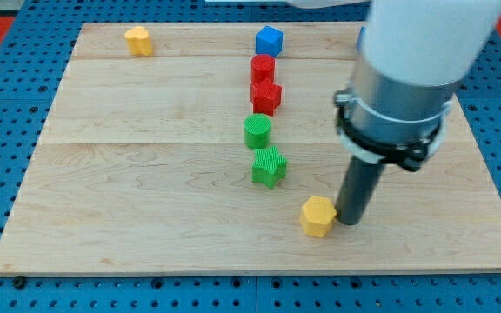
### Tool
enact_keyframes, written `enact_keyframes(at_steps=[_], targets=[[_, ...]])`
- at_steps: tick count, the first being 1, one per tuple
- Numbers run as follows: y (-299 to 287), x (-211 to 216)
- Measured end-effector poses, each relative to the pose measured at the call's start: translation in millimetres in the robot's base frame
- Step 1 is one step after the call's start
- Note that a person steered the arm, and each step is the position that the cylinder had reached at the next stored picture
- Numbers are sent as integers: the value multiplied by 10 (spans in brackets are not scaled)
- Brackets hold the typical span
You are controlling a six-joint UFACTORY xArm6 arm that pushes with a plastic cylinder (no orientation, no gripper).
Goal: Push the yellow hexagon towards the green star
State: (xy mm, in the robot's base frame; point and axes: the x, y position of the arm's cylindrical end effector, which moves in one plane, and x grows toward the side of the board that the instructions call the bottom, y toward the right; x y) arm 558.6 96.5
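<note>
Resting on the board at the view's lower right, my tip (350, 221) sits just beside the right face of the yellow hexagon (317, 216), close enough that I judge it touching or nearly so; there is no pincer on this arm to be open or closed, only the straight dark rod that grips nothing and can merely shove. The green star (269, 166) lies up and to the view's left of the hexagon, near but apart from it, so a push from where I stand now would send the block mostly leftward and likely slide it past below the star. To do this well, I judge the tip should first shift round to the hexagon's lower-right side, so that tip, hexagon and star fall on one line, and then press slowly through the block's middle, since an off-centre contact would probably spin it away. The hexagon itself is a small, squat, orange-yellow piece with flat facets, lying flat on the pale wooden board (146, 226) close to its bottom edge. Just above the star stands a green cylinder (257, 130), which a push carried too far might disturb.
</note>
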Motion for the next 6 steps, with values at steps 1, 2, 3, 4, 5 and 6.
enact_keyframes(at_steps=[1, 2, 3, 4, 5, 6], targets=[[142, -1], [133, 21], [205, 208], [-129, 204], [-263, 253], [-454, 134]])
